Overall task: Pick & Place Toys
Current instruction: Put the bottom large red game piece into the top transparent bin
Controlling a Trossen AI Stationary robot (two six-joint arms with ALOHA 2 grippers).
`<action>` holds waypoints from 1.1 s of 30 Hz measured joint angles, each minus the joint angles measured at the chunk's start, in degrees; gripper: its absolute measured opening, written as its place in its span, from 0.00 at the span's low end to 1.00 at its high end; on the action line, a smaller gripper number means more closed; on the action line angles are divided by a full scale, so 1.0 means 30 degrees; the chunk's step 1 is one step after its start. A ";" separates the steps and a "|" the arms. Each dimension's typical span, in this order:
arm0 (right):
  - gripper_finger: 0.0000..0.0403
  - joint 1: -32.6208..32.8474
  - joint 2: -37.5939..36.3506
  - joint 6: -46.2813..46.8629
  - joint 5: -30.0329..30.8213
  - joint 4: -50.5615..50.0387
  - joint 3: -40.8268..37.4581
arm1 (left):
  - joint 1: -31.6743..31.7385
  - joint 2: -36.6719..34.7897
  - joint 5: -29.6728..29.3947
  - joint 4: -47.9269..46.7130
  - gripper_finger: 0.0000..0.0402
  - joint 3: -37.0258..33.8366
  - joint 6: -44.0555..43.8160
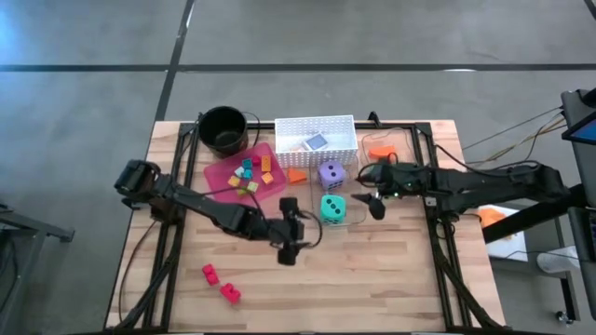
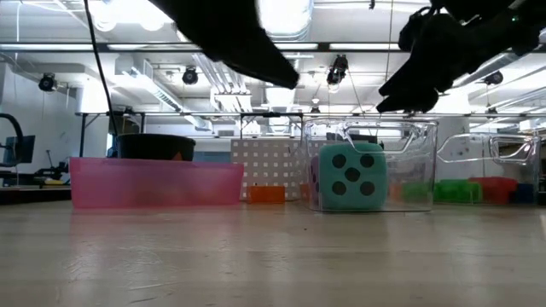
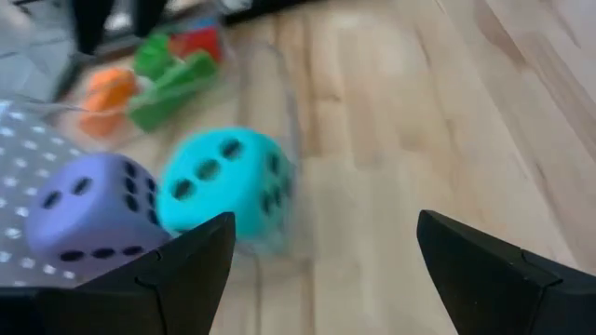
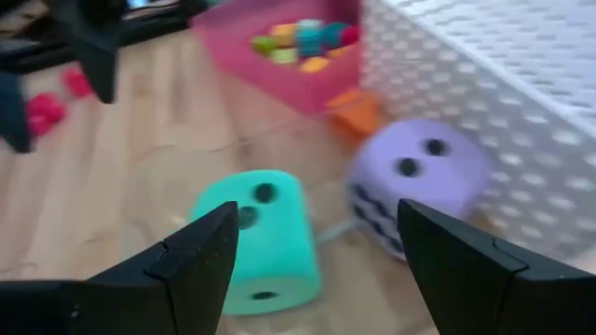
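A teal die (image 1: 333, 208) sits in a clear container near the middle, with a purple die (image 1: 331, 173) just behind it by the white basket (image 1: 315, 140). Several small bricks lie in the pink tray (image 1: 244, 169). An orange brick (image 1: 296, 174) sits beside the tray, and two red bricks (image 1: 211, 274) lie near the front left. My left gripper (image 1: 303, 228) stands open, left of the teal die (image 3: 228, 186). My right gripper (image 1: 365, 191) stands open to the right of the teal die (image 4: 265, 237) and above the table. Neither touches anything.
A black round pot (image 1: 223, 128) stands at the back left beside the tray. A clear container (image 3: 158, 74) with green, orange and red pieces sits at the back right. Bare wood lies along the near half of the table.
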 joint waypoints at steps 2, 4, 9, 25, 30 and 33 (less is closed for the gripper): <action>0.73 0.0051 0.0599 -0.0485 -0.0871 0.0620 0.0007 | -0.0575 -0.0046 0.0004 -0.0694 0.84 0.0004 -0.0055; 0.73 0.0051 0.1271 -0.1187 -0.1337 0.1412 0.0000 | -0.1145 -0.0088 0.0012 -0.0982 0.84 0.0012 -0.0876; 0.73 0.0112 0.3258 -0.1882 -0.1753 0.4112 0.0004 | -0.2534 -0.0109 0.0082 -0.3317 0.84 0.0271 -0.4930; 0.73 0.0371 0.5560 -0.2627 -0.3617 0.5051 0.2051 | -0.6854 -0.0109 0.7912 -0.9989 0.74 0.0492 -1.0846; 0.73 0.0876 0.5549 -0.2606 -0.3646 0.5000 0.2149 | -0.7945 -0.0109 0.8211 -1.2423 0.69 0.0456 -1.2972; 0.73 0.1243 0.5556 -0.2599 -0.3662 0.4983 0.2127 | -0.8368 -0.0109 0.8281 -1.2787 0.69 0.0445 -1.2995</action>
